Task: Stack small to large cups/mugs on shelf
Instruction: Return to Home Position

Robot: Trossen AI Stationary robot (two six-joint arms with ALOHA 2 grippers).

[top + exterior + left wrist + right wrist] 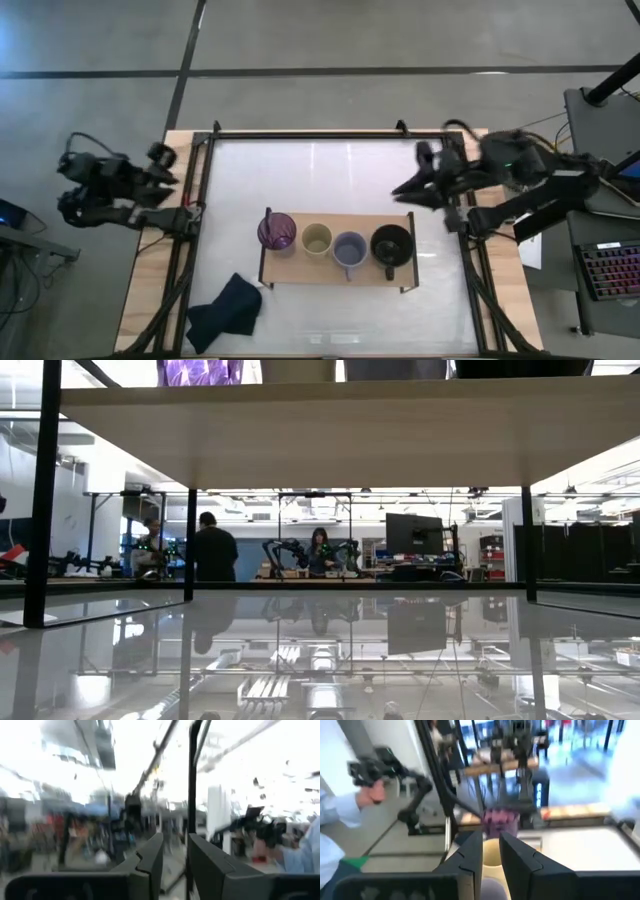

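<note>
High view: right claw (405, 190), empty, hovers just beyond black mug (391, 245). Grey mug (349, 248), yellow cup (317, 239) and purple tumbler (277, 232) run away from it along shelf (300, 270). Left claw (170, 182) well apart, at worktop (330, 170) edge.
Wrist views: both claws narrowly parted.
Cups judged stiff, slick; grip rims.

No legible text anywhere.

Even overhead light leaves a pale glare band on the white tabletop (330, 165). At table height the glossy top mirrors the bright room (330, 530), and the shelf (300, 440) underside sits in soft shade. Backlight washes out the left wrist view.
</note>
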